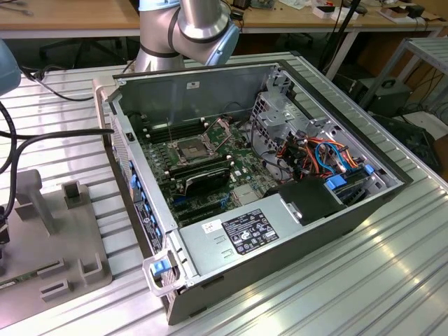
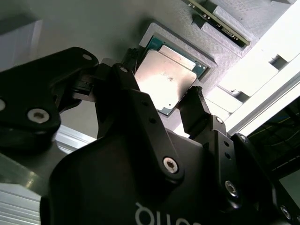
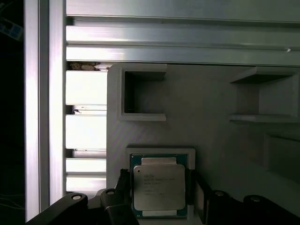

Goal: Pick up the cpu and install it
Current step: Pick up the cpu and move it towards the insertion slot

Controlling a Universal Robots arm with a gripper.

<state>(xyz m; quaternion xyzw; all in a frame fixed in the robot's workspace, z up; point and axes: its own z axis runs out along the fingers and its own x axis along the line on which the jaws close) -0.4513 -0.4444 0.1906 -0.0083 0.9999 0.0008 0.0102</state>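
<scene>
The cpu (image 3: 158, 187) is a flat square chip with a silver-grey metal top on a green edge. It lies in a shallow square recess of a grey fixture (image 3: 206, 93). My gripper (image 3: 159, 180) hangs right over it, open, with one black finger on each of two opposite sides of the chip and close to its edges. In the second wrist view the cpu (image 2: 166, 79) shows between the two black fingers (image 2: 194, 108) of the gripper (image 2: 164, 77). The open computer case (image 1: 280, 231) holds the motherboard with its square black socket (image 1: 190, 148).
The grey fixture (image 1: 59, 259) stands on the ribbed metal table (image 1: 350, 287) at the exterior view's left, beside the case. It has raised blocks and pockets (image 3: 143, 93). Black RAM slots (image 1: 203, 176), a power supply (image 1: 241, 234) and coloured cables (image 1: 329, 157) fill the case.
</scene>
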